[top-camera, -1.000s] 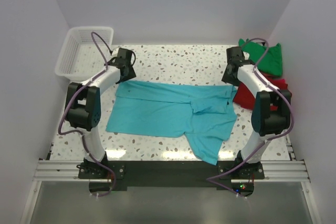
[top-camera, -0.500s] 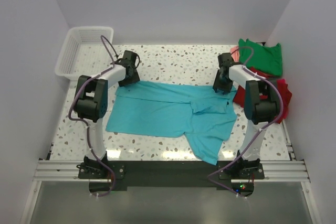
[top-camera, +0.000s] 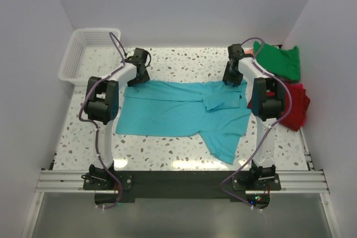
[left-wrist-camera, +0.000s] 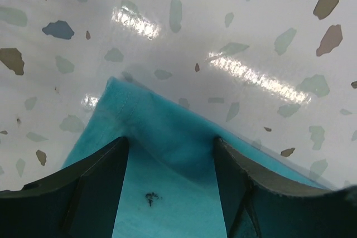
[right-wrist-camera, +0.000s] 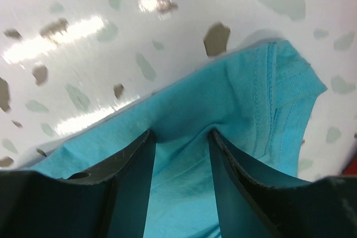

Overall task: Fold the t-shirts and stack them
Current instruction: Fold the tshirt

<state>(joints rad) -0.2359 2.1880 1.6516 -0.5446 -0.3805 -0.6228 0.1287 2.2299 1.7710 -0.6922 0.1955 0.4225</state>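
- Top view: a turquoise cotton short-sleeved t-shirt (top-camera: 178,116) lies spread across the speckled white table (top-camera: 184,62), with one part trailing towards the near edge. The left jaws and right jaws sit at its two far corners. A green cotton t-shirt (top-camera: 279,62) and a red cotton t-shirt (top-camera: 295,107) wait at the right, and a white plastic lattice basket (top-camera: 83,54) stands far left. The step looks like flattening, with the far side already folded over.
- Left wrist view: the left jaws stand parted, their fingertips (left-wrist-camera: 118,151) straddling the shirt's corner (left-wrist-camera: 167,182), and the cloth lies loose between them rather than pinched. A small dark speck marks the fabric; it is not writing.
- Right wrist view: the right jaws are likewise parted over a stitched sleeve hem (right-wrist-camera: 273,98), gripping nothing.
- Next move, as a judgement: smooth the rumpled right side, then take an edge again and carry it over evenly.
- No brand, label or lettering can be read in any view.
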